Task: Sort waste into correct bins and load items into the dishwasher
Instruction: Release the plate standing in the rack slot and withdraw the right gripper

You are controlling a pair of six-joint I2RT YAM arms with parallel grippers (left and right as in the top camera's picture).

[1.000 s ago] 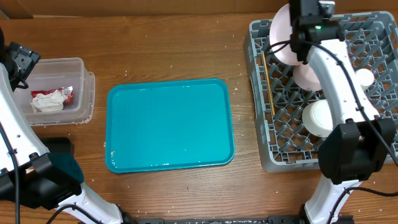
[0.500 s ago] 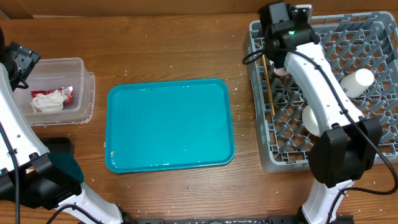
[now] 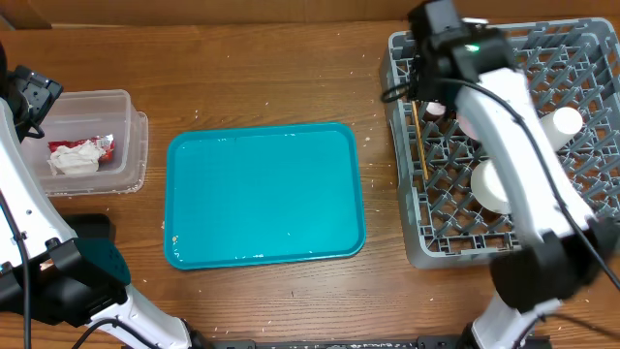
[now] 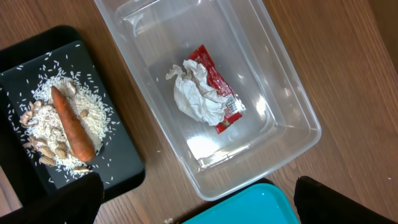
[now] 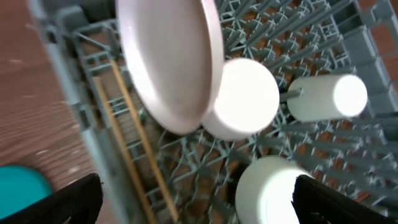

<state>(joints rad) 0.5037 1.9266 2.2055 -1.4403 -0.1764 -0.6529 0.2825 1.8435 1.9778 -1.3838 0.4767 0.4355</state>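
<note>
Fingers [image 4: 50,199] of the left gripper [image 4: 196,185] were spread wide and empty above the clear tub [image 4: 292,93] by the desk's left edge. In the tub the crumpled napkin [image 4: 196,93] lay on the red wrapper [image 4: 219,87]. Just beside the tub, the black tray [image 4: 118,155] held the carrot stick [image 4: 71,124] among rice and beige scraps [image 4: 40,130].

The right gripper [image 5: 196,182] was likewise released, holding nothing, over the grey dish rack [image 3: 581,58] at the desk's right edge. The rack held the plate [image 5: 168,56] on edge, two bowls [image 5: 242,99] [image 5: 267,186], the cup [image 5: 323,96] and the chopsticks [image 5: 134,143]. A teal tray [image 3: 263,194] lay mid-desk.
</note>
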